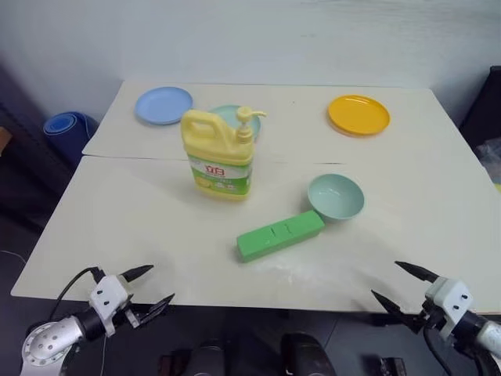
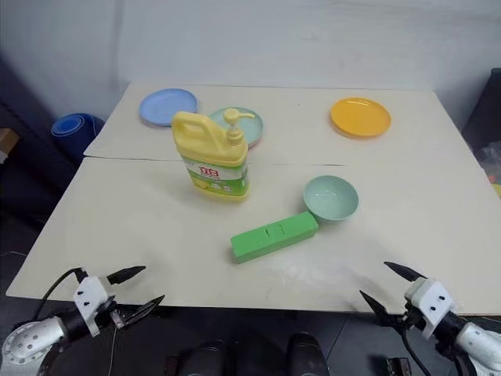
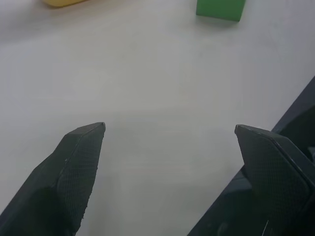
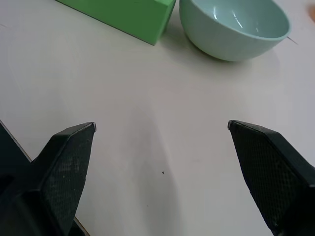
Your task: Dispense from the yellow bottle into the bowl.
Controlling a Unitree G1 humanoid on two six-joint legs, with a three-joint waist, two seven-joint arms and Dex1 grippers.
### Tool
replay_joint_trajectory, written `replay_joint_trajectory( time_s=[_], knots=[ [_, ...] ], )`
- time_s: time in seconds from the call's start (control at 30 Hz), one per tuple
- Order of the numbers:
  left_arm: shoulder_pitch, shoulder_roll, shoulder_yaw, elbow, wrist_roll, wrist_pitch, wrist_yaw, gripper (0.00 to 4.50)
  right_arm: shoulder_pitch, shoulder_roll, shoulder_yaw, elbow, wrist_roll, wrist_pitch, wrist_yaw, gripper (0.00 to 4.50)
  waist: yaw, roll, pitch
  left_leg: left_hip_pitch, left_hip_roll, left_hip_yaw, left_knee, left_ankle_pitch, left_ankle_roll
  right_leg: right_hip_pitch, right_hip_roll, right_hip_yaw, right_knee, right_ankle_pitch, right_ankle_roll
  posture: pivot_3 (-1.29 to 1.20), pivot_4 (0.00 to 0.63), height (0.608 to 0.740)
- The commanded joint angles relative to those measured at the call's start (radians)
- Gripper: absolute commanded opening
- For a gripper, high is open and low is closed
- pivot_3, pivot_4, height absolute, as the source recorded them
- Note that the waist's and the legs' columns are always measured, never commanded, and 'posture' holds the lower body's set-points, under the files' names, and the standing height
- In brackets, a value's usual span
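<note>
The yellow bottle [image 1: 219, 155] stands upright at upper centre-left of the head views. It looks heavy if full, with stiff, slick plastic; the moulded handle suits gripping, while the pump top needs pressing. How full it is I cannot tell. A green block [image 1: 280, 235] lies at centre, touching the bowl [image 1: 336, 196], centre-right, which looks empty and light. Left gripper [image 1: 144, 288] and right gripper [image 1: 404, 283], low in frame, are both spread wide, holding nothing.
</note>
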Motion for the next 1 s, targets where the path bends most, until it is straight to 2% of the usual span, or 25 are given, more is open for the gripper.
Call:
replay_joint_trajectory(
  time_s=[0.03, 0.13, 0.23, 0.3, 0.37, 0.43, 0.6, 0.77, 1.0],
  knots=[
    [0.018, 0.005, 0.006, -0.052, -0.009, 0.031, 0.013, 4.48, -0.020, 0.008, 0.011, -0.031, 0.021, -0.005, 0.008, 4.50, 0.000, 0.000, 0.000, 0.000, 0.000, 0.000, 0.000, 0.000, 0.000, 0.000, 0.000, 0.000, 0.000, 0.000, 0.000, 0.00, 0.150, 0.740],
    [0.021, -0.007, 0.018, -0.097, -0.114, 0.111, -0.015, 4.48, -0.045, -0.023, 0.056, -0.085, 0.032, 0.009, 0.072, 4.50, -0.001, 0.000, 0.000, 0.000, 0.000, 0.000, 0.000, 0.000, 0.000, 0.000, 0.000, 0.000, 0.000, 0.000, 0.000, 0.00, 0.150, 0.740],
    [0.023, 0.039, 0.037, -0.185, -0.317, 0.205, -0.171, 4.48, -0.143, -0.097, 0.141, -0.230, 0.075, 0.155, 0.138, 4.50, -0.003, 0.000, 0.000, 0.000, 0.001, -0.001, 0.000, 0.000, 0.000, 0.000, 0.000, 0.000, 0.001, 0.000, 0.000, 0.00, 0.150, 0.740],
    [0.000, 0.065, 0.038, -0.179, -0.282, 0.213, -0.162, 4.48, -0.226, -0.147, 0.199, -0.292, 0.085, 0.283, 0.159, 4.50, -0.003, 0.001, 0.000, 0.000, 0.002, -0.002, 0.001, 0.000, 0.000, 0.000, 0.001, 0.000, 0.002, 0.000, 0.000, 0.00, 0.150, 0.740],
    [-0.024, 0.095, 0.018, -0.181, -0.263, 0.195, -0.210, 4.48, -0.410, -0.199, 0.320, -0.337, 0.049, 0.457, 0.202, 4.50, -0.003, 0.001, 0.000, 0.000, 0.002, -0.004, 0.002, 0.000, 0.000, 0.000, 0.000, 0.000, 0.001, 0.000, 0.000, 0.00, 0.150, 0.740],
    [-0.050, 0.109, -0.011, -0.190, -0.258, 0.163, -0.269, 4.48, -0.637, -0.184, 0.459, -0.303, -0.054, 0.544, 0.240, 4.50, -0.008, 0.001, 0.001, 0.000, 0.001, -0.003, 0.003, 0.000, 0.000, -0.001, 0.001, 0.000, 0.001, 0.000, 0.000, 0.00, 0.150, 0.740],
    [-0.101, 0.084, -0.056, -0.223, -0.248, 0.158, -0.266, 4.48, -0.928, -0.093, 0.658, -0.135, -0.203, 0.578, 0.300, 4.50, 0.003, 0.002, 0.001, -0.005, 0.001, -0.003, 0.003, -0.001, -0.001, -0.005, 0.001, -0.003, 0.004, -0.001, -0.001, 0.00, 0.150, 0.740],
    [-0.113, 0.054, -0.094, -0.263, -0.227, 0.162, -0.238, 4.48, -1.093, -0.018, 0.758, 0.089, -0.296, 0.537, 0.361, 4.50, -0.010, 0.002, 0.001, -0.016, -0.001, -0.005, 0.007, -0.001, 0.000, -0.010, 0.000, -0.008, 0.004, 0.000, 0.000, 0.00, 0.150, 0.740],
    [-0.105, 0.036, -0.117, -0.283, -0.209, 0.162, -0.217, 4.48, -1.197, 0.086, 0.800, 0.302, -0.374, 0.490, 0.365, 4.50, -0.034, 0.002, 0.001, -0.016, 0.001, -0.005, 0.008, 0.000, -0.002, -0.009, 0.000, -0.011, 0.004, 0.001, 0.000, 0.00, 0.150, 0.740]
  ],
)
